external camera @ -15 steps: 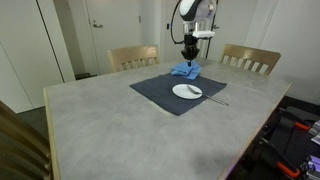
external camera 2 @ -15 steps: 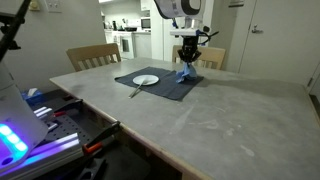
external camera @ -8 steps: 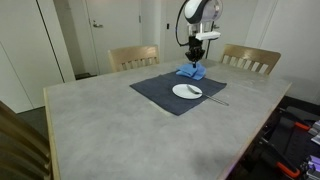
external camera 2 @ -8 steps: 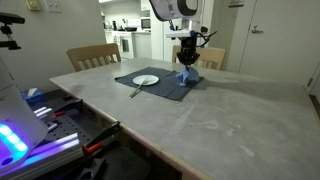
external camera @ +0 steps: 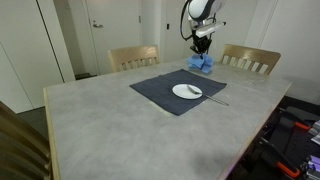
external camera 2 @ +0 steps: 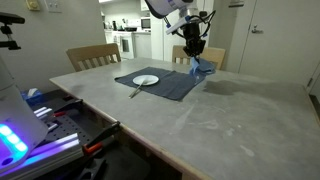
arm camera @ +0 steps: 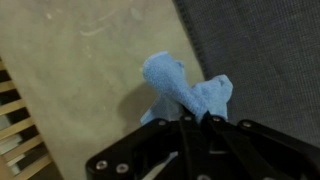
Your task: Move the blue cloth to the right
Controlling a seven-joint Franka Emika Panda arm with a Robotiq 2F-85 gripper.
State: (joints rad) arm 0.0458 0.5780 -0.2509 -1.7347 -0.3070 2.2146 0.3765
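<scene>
Blue cloth (external camera: 203,64): bunched, hanging from the gripper (external camera: 203,47) over the far side of the table (external camera: 110,130), just beyond the far corner of the dark mat (external camera: 160,92). The jaws are pinched together on the cloth's upper fold.

In both exterior views the cloth's lower end is close to the tabletop; contact cannot be confirmed. Only the wrist view shows the pinch point: the cloth (arm camera: 185,88) rises in two lobes from the closed gripper (arm camera: 196,118). Bare tabletop lies beneath it, the mat (arm camera: 265,45) is at upper right and chair slats (arm camera: 18,135) are at the left edge.

The exterior views alone show the white plate (external camera: 187,91) on the mat, a utensil (external camera: 217,99) resting partly on it, and two wooden chairs (external camera: 134,57) (external camera: 250,59) behind the table. From the opposite side, the cloth (external camera 2: 203,69) overlaps the mat's far corner.
</scene>
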